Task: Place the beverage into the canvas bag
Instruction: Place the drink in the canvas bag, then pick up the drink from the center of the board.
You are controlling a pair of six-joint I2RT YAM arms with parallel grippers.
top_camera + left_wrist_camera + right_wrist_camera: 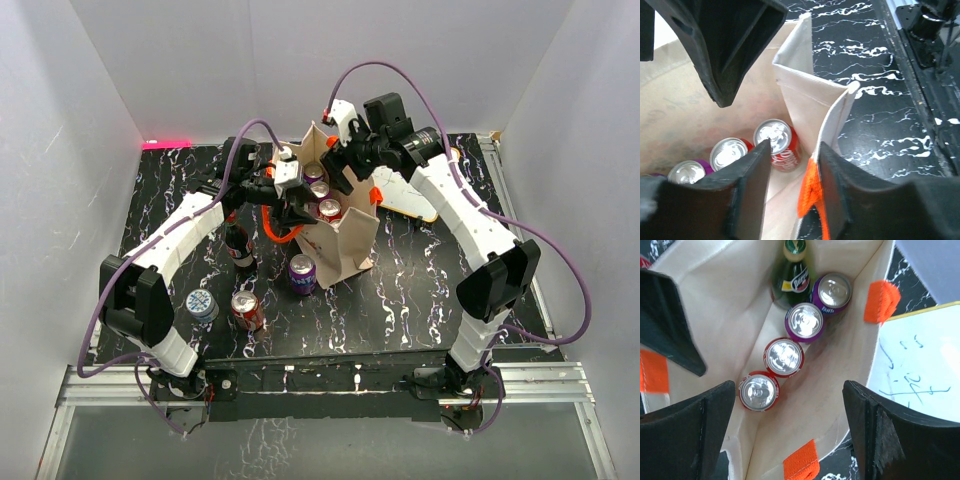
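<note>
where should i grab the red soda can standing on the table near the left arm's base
Grip the red soda can around its round side wall, just under the rim, coming straight down from above. It stands upright, and a blue can stands close on its left, so fingers on its near and far sides probably fit best.

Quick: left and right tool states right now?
Left tool: open, rim of the canvas bag between its fingers.
Right tool: open, holding nothing, over the bag's mouth.
</note>
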